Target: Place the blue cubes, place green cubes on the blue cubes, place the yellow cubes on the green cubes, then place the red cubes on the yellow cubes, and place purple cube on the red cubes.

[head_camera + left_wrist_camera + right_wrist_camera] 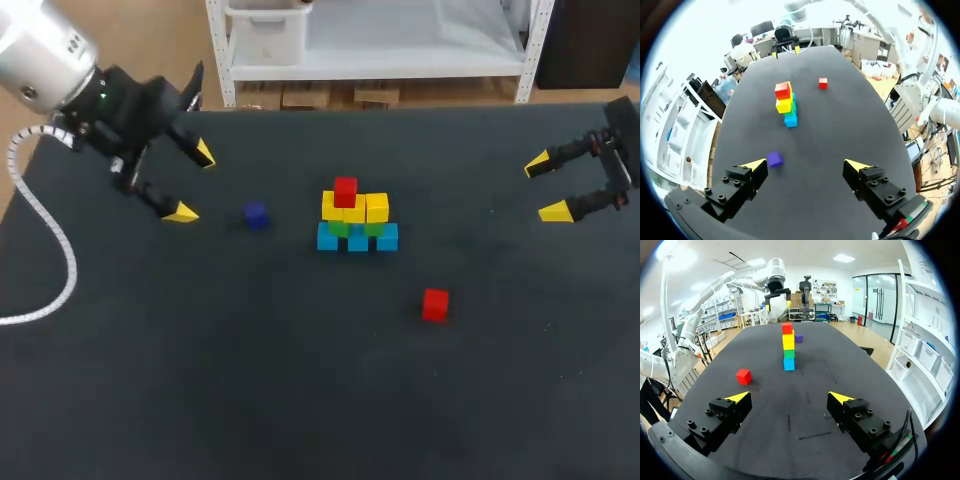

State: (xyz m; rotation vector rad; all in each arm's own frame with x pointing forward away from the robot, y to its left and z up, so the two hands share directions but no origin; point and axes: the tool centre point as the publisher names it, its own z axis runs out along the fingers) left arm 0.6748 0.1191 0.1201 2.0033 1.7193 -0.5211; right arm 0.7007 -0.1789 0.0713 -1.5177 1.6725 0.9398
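Our left gripper (193, 183) hangs over the far left of the black table (300, 400), its yellow-tipped fingers spread wide and holding nothing. Just to its right a purple cube (255, 214) lies alone on the cloth, between that gripper and the stack, touching neither.

At the table's middle stands the stack. A row of blue cubes (357, 240) forms the base. Green cubes (339, 228) sit on them, mostly hidden under the yellow cubes (377, 207). One red cube (345, 190) is on top, toward the left of the yellow layer.

A second red cube (435, 304) lies by itself nearer the front and to the right of the stack, well apart from it.

Our right gripper (547, 187) is at the far right edge, fingers apart and empty.
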